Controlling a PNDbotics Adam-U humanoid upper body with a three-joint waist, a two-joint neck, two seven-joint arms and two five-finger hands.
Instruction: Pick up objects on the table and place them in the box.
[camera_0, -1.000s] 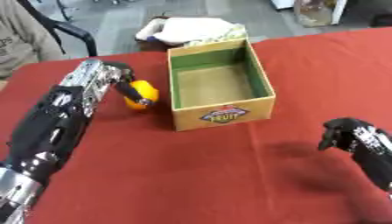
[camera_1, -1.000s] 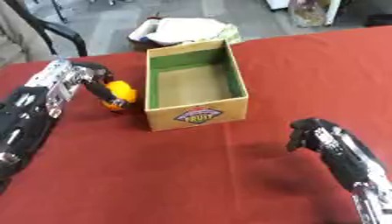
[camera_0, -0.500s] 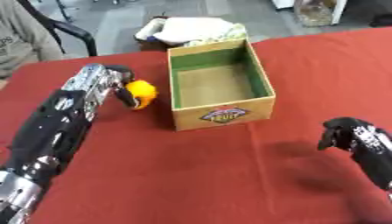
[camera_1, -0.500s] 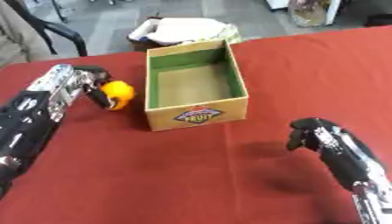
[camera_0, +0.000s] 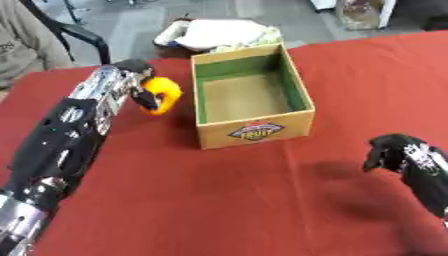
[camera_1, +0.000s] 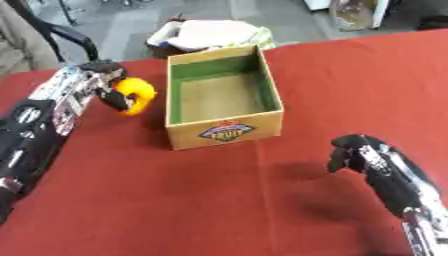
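Left eye view shows the left hand (camera_0: 140, 87) at the upper left of the worktop, at the end of a black and silver arm that enters from the lower left corner; its fingers are curled round a yellow-orange object (camera_0: 164, 94), which sits between the dark fingertips and the thumb; the object is rounded and its exact kind cannot be made out; it is just beside the left wall of the box, apart from it, with a strip of red cloth showing between them; whether the object rests on the cloth or is lifted off it cannot be told.

Box (camera_0: 300, 95): cardboard, open at the top, green on the inner walls and brown on the floor; nothing shows inside it; a diamond-shaped printed label faces the camera on the near wall; the box stands upright near the middle of the worktop (camera_0: 192, 200), which is covered in red cloth.

Right hand (camera_0: 394, 151): low at the right side, well apart from the box, above the cloth with a shadow to its left; its fingers are curled inward and hold nothing.

Beyond the far edge of the worktop, behind the box, lies a white bundle (camera_0: 214, 34) on a dark seat.
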